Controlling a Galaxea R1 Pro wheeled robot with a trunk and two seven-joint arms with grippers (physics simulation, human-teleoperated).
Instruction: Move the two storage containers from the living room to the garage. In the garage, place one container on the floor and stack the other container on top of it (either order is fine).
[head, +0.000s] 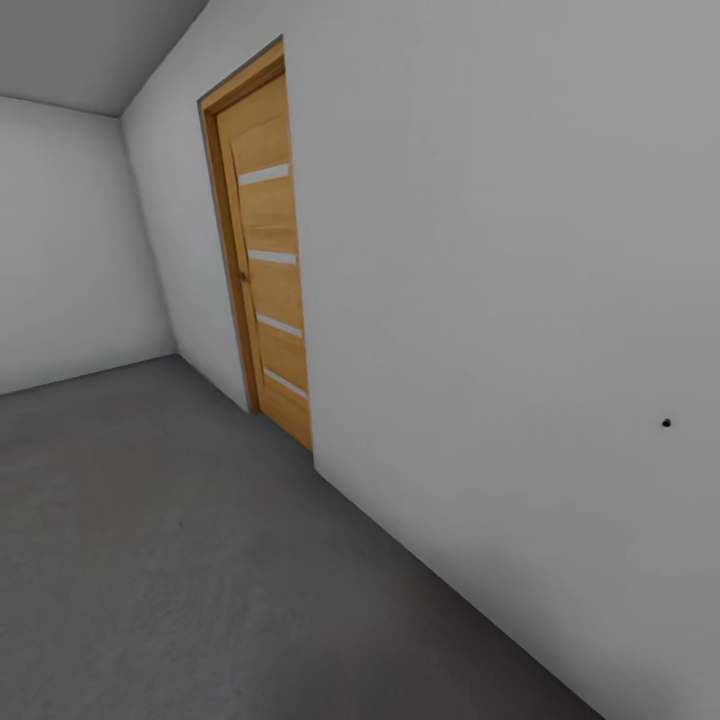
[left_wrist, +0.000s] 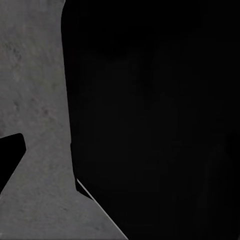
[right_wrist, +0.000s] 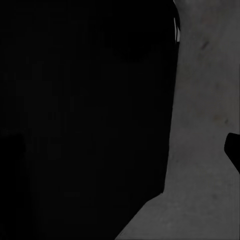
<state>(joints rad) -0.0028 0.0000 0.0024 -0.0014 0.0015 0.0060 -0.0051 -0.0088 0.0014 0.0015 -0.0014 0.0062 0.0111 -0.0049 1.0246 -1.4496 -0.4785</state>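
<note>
Rolling over dark grey speckled concrete floor beside the slatted wooden door, steering clear of the wall is paramount; whether either pincer is gaping or holding anything, I cannot tell.

I'm looking at a bare, garage-like room inside a house: plain pale grey-white walls meet a dark grey, speckled concrete floor, with no furniture in sight. A light wooden interior door with narrow pale horizontal strips sits shut in the right-hand wall, which gives it a domestic look. Both wrist cameras catch the same rough grey concrete beside large black shapes.
</note>
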